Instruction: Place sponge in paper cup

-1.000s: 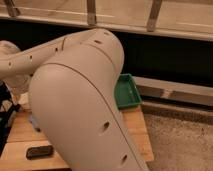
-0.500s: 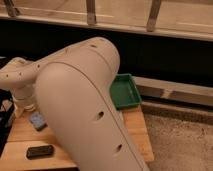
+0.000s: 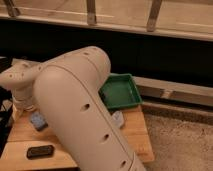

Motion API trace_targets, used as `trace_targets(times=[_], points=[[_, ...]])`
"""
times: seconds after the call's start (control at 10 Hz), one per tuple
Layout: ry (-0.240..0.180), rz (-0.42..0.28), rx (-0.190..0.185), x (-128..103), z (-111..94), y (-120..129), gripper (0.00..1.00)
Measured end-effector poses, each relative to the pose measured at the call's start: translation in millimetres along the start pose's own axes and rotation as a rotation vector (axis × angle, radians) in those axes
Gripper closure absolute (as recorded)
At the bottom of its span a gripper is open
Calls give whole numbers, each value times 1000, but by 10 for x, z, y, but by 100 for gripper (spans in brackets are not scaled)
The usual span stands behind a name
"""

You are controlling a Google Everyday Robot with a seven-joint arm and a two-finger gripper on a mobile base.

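Note:
A blue-grey sponge (image 3: 37, 120) lies on the wooden table (image 3: 136, 131) near its left side. My arm (image 3: 80, 110) fills the middle of the view and bends to the left. Its wrist hangs down at the table's left edge, and the gripper (image 3: 24, 107) is just left of and above the sponge, mostly hidden by the wrist. A small pale object (image 3: 118, 119) rests on the table beside the arm; I cannot tell whether it is the paper cup.
A green tray (image 3: 121, 91) sits at the back right of the table. A flat black object (image 3: 40, 151) lies near the front left edge. A dark wall with a railing runs behind, and grey floor lies to the right.
The wrist has swung down from upper left to the table's left edge. The big arm link has shifted, uncovering the sponge and the pale object.

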State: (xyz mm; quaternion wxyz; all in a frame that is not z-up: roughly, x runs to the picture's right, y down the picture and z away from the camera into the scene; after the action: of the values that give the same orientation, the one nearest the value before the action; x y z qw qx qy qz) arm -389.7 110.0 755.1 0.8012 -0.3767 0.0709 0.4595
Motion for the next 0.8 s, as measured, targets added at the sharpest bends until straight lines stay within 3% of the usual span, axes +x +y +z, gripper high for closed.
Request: trace_targets(times=[0.1,0.2,0.8], points=[[1,-9,-28,-39,51,5,20],[-6,-19,-80,-77,104,-2,20],[-62,-66,-202,-72,50,169,20]])
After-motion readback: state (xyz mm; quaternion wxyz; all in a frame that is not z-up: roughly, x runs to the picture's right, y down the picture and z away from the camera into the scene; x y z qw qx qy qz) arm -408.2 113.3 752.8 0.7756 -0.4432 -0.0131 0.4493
